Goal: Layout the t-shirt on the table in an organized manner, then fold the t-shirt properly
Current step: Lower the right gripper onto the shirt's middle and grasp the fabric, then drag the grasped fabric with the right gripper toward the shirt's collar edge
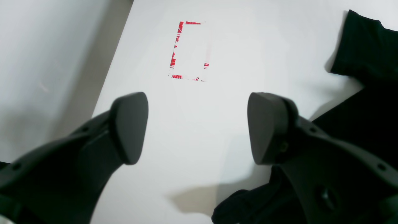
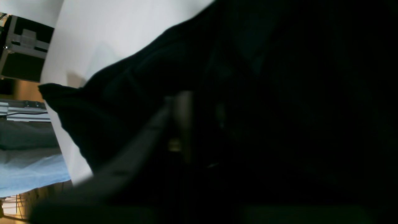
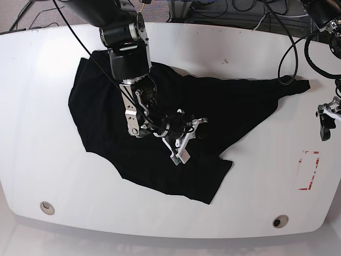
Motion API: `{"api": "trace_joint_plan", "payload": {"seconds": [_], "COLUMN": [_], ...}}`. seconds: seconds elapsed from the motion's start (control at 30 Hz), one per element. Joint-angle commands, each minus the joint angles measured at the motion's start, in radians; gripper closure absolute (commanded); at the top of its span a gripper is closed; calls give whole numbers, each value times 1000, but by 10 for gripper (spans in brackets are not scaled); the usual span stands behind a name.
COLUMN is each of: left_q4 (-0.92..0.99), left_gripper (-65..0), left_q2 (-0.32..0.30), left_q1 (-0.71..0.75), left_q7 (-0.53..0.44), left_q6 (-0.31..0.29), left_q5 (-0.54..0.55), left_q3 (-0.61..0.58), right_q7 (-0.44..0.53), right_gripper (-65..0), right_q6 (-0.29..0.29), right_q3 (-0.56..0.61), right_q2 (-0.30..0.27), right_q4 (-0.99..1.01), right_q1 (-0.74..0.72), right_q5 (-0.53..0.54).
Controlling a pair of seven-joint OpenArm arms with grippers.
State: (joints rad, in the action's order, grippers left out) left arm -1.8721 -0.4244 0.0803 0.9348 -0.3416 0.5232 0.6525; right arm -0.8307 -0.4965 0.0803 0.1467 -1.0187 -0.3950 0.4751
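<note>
T-shirt [image 3: 106, 114] spread across the middle of the table [image 3: 32, 176], black, short-sleeved, rumpled and not yet squared. Its body lies as an irregular dark mass with one long tongue of cloth drawn out toward the far right edge, a pointed lower corner toward the front, and soft ridges throughout; no label is visible. Right gripper [image 3: 181, 143] is held over the centre of the cloth. Its wrist view is almost wholly filled by dark fabric bunched against the camera, and its fingers stand closed; whether a fold is pinched between them cannot be told from these views, though the placement suggests a mid-body grasp meant to drag or lift the garment flat. Left gripper [image 1: 196, 127] hovers over bare tabletop near the right end, fingers spread wide and empty, the shirt's edge and a sleeve lying just beside its right-hand finger [image 1: 267, 127]. That stance reads as waiting for a hem or sleeve to seize. Red tape rectangle [image 3: 309, 170] sits clear of the cloth, near the left gripper. Laying out appears unfinished; folding has not begun.
</note>
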Motion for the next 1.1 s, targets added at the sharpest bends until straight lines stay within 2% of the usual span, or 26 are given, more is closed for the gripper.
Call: {"api": "trace_joint_plan", "payload": {"seconds": [0.0, 0.2, 0.43, 0.73, 0.87, 1.07], "left_q4": [-16, -16, -16, -14, -14, -14], "left_gripper": [-471, -471, -471, -471, -471, -471], "left_q2": [-20, -20, -20, -20, -20, -20], "left_q1": [-10, -10, -10, -17, -18, -58], "left_q7": [-24, -24, -24, -24, -24, -24], "left_q6": [-1, -1, -1, -1, -1, -1], "left_q5": [8, 8, 8, 7, 7, 5], "left_q3": [6, 5, 5, 3, 0, -27], "right_q7": [21, -11, -154, -330, -361, -361], "right_gripper": [-3, 0, 0, 0, 0, 0], "right_q6": [-6, -4, 26, 26, 23, 23], "right_q3": [2, 2, 0, 6, 32, 155], "right_q2": [10, 10, 10, 10, 6, -57], "right_q4": [-22, -88, -295, -496, -509, -612], "right_q1": [-32, -37, 14, 117, 190, 293], "right_q5": [21, 27, 53, 319, 429, 537]}}
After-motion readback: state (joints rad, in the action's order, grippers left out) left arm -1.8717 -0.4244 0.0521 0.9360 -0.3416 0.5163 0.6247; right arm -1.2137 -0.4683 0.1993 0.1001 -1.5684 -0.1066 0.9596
